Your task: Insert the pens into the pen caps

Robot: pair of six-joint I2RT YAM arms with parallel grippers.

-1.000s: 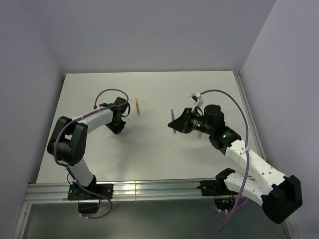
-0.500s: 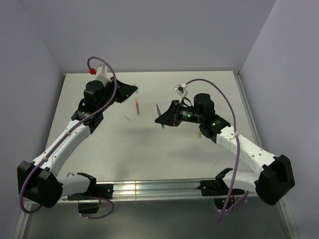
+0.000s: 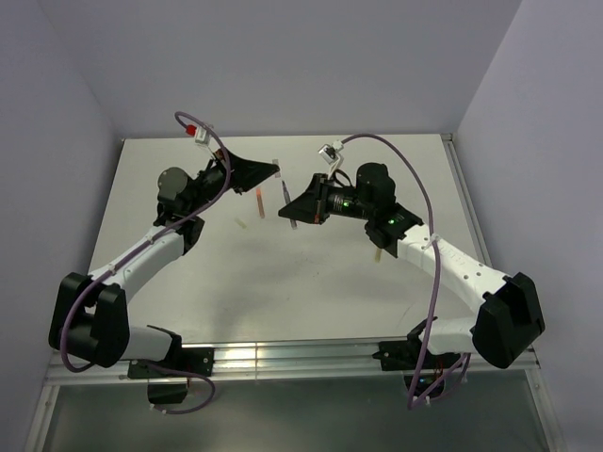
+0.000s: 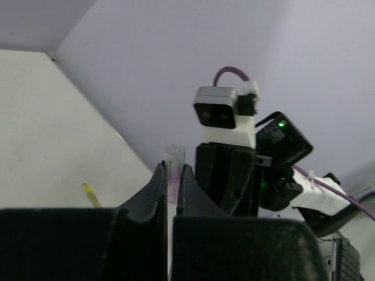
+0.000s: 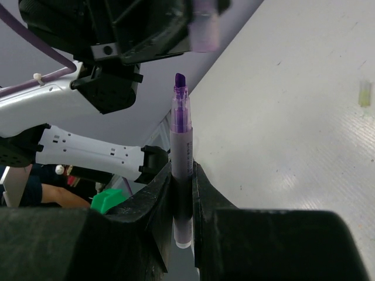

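My left gripper is raised over the far middle of the table, shut on the pale lilac-pink pen cap. In the left wrist view the cap sticks up between the fingertips of this gripper. My right gripper is shut on the dark purple pen, tip pointing at the cap. In the right wrist view the pen stands upright in the gripper, its tip just below and left of the lilac cap. They are apart.
An orange-red pen lies on the table under the left gripper. A cream-yellow cap lies left of it and also shows in the right wrist view. A yellow-green pen lies on the table, partly under the right arm.
The left arm has unfolded, risen and reached right with the lilac cap. The right arm has lifted and moved left with the purple pen. The two grippers now face each other closely.
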